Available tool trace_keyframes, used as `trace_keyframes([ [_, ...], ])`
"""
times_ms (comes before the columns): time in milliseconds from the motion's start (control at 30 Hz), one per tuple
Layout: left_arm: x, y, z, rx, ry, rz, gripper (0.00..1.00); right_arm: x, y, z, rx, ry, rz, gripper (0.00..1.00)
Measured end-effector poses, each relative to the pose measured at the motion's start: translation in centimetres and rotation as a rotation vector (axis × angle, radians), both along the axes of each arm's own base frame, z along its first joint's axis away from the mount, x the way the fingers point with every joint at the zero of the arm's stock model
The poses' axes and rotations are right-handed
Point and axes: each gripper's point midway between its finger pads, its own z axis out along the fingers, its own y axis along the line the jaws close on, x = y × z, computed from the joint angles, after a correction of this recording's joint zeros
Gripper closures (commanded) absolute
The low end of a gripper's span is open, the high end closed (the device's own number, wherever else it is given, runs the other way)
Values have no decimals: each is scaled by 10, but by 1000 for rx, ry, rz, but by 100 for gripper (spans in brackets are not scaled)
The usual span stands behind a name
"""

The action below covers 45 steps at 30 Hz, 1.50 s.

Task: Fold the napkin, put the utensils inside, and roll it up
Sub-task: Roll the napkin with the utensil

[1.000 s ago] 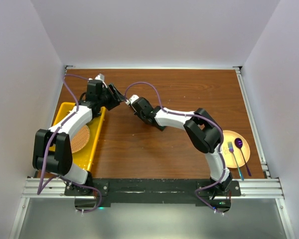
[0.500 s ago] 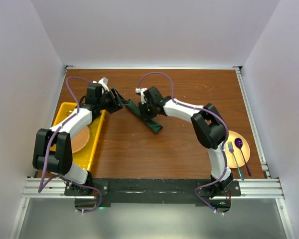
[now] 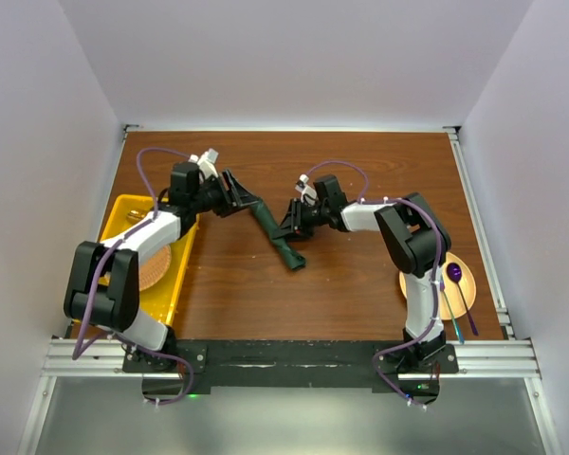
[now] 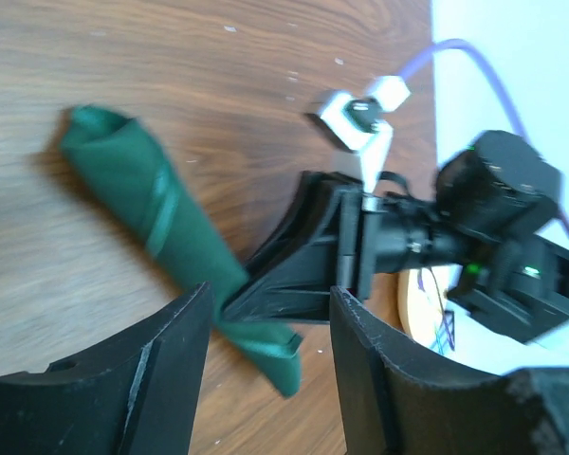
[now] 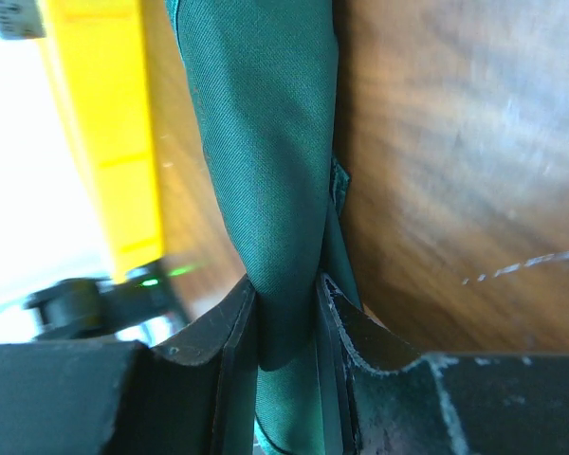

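Right gripper (image 3: pixel 286 227) pinches diagonally lying napkin (image 3: pixel 292 257)

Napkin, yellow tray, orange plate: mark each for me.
napkin (image 3: pixel 278 239), top view, middle of the bunched green cloth.
yellow tray (image 3: pixel 179 284), top view, bare yellow by its right wall.
orange plate (image 3: pixel 471 277), top view, bare right edge.

A robotics lab test cell: a wooden table (image 3: pixel 360 180) boxed in on three sides by white panels (image 3: pixel 284 57), with an aluminium rail (image 3: pixel 498 357) along the table's near edge carrying a left robot arm (image 3: pixel 147 227) and a right robot arm (image 3: pixel 412 237), both trailing purple cables.
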Motion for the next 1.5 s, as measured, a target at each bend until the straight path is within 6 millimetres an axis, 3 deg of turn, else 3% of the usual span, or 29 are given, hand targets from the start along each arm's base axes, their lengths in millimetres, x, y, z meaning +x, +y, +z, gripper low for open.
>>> trace_keyframes([
  [167,-1,-26,-6,-35,-4,-57,48,-4,-2,6,98,87,-51,100],
  [467,2,-53,-56,-29,92,-94,51,-1,-24,1,184,177,-162,100],
  [800,14,-62,-52,-51,47,-99,52,3,-36,-3,196,168,-166,96],
  [1200,23,-74,-41,-85,12,-122,56,8,-28,-2,13,52,-63,63],
  [1500,38,-78,-61,-66,38,-118,59,3,-36,17,-140,-47,-5,51],
])
